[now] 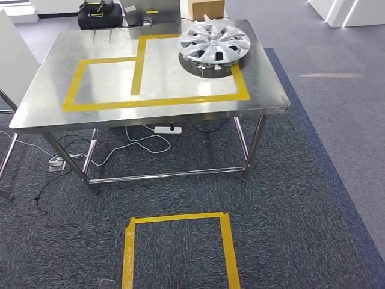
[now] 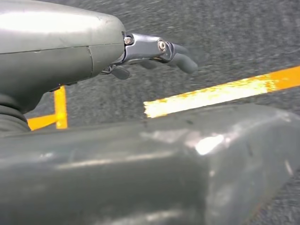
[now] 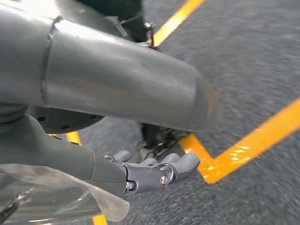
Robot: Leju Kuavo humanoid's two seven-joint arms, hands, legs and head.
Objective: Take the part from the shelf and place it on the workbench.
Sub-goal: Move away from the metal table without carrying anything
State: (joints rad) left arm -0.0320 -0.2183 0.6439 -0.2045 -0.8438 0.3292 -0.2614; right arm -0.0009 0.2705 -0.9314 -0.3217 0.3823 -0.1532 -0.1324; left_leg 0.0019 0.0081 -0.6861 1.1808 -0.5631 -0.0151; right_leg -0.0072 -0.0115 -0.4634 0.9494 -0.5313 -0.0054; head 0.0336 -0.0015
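Hubcap (image 1: 213, 42) lies flat on workbench (image 1: 54, 90), well ahead of both hands. Left hand (image 2: 155, 51) and right hand (image 3: 155, 171) hang over carpet, fingers seemingly loosely extended, holding nothing.

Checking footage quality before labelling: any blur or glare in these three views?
Head view: sharp; soft ceiling-light glare on the steel workbench, hubcap crisp. Left wrist view: carpet and yellow tape smeared by motion blur, bright highlight on the grey cover. Right wrist view: floor blurred too, right hand fairly sharp.
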